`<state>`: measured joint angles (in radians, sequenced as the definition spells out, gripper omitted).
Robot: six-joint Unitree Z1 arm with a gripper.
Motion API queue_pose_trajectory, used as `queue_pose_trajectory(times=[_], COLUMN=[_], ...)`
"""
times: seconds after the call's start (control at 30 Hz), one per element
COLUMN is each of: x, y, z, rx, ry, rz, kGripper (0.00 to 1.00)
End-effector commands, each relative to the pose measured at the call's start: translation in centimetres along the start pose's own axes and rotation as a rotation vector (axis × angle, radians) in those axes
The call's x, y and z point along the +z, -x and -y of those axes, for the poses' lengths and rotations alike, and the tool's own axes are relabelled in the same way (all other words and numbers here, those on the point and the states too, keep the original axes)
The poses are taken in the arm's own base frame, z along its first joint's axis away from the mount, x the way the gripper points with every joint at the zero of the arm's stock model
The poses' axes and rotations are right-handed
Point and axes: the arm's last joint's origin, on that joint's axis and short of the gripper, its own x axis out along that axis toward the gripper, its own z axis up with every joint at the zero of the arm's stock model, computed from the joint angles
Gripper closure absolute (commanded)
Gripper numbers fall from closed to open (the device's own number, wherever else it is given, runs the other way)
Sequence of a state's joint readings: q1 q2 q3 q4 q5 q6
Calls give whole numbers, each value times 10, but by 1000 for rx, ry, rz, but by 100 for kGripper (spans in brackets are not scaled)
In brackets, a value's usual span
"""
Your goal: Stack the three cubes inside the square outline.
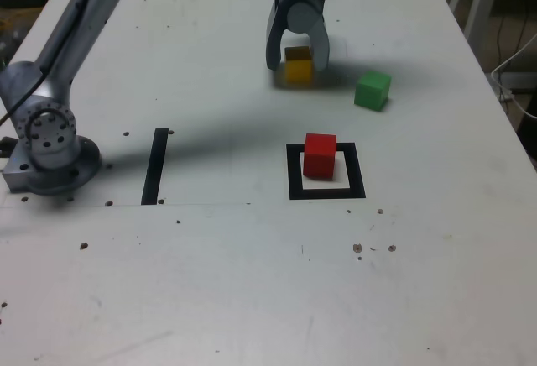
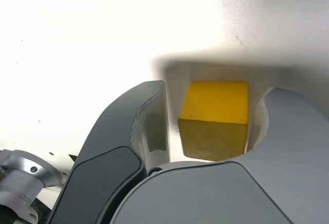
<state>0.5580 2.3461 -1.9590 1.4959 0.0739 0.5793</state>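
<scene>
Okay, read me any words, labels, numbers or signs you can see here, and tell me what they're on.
None: no readable text on the yellow cube, red cube, green cube, gripper, square outline, black tape strip or table.

Arm [image 1: 71, 22] rises from base [image 1: 46, 152] at the exterior view's left and reaches across toward the far middle. Gripper [image 1: 297, 62] points down, its tips at table level. Jaws stand on either side of the yellow cube [image 2: 216, 118], narrow gaps showing; contact unclear.
</scene>
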Motion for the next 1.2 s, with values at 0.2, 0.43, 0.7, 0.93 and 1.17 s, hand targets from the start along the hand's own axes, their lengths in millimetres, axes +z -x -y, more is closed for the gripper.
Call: queue_pose_trajectory(times=[0.2, 0.43, 0.7, 0.93, 1.17], x=[2, 4, 0, -8, -13], y=[-2, 3, 27, 51, 64], z=[2, 10, 46, 103, 164], rx=[1, 17, 70, 94, 98], ry=[-9, -23, -51, -88, -115], rz=[-9, -8, 9, 23, 37], kGripper=[72, 72, 72, 72, 72])
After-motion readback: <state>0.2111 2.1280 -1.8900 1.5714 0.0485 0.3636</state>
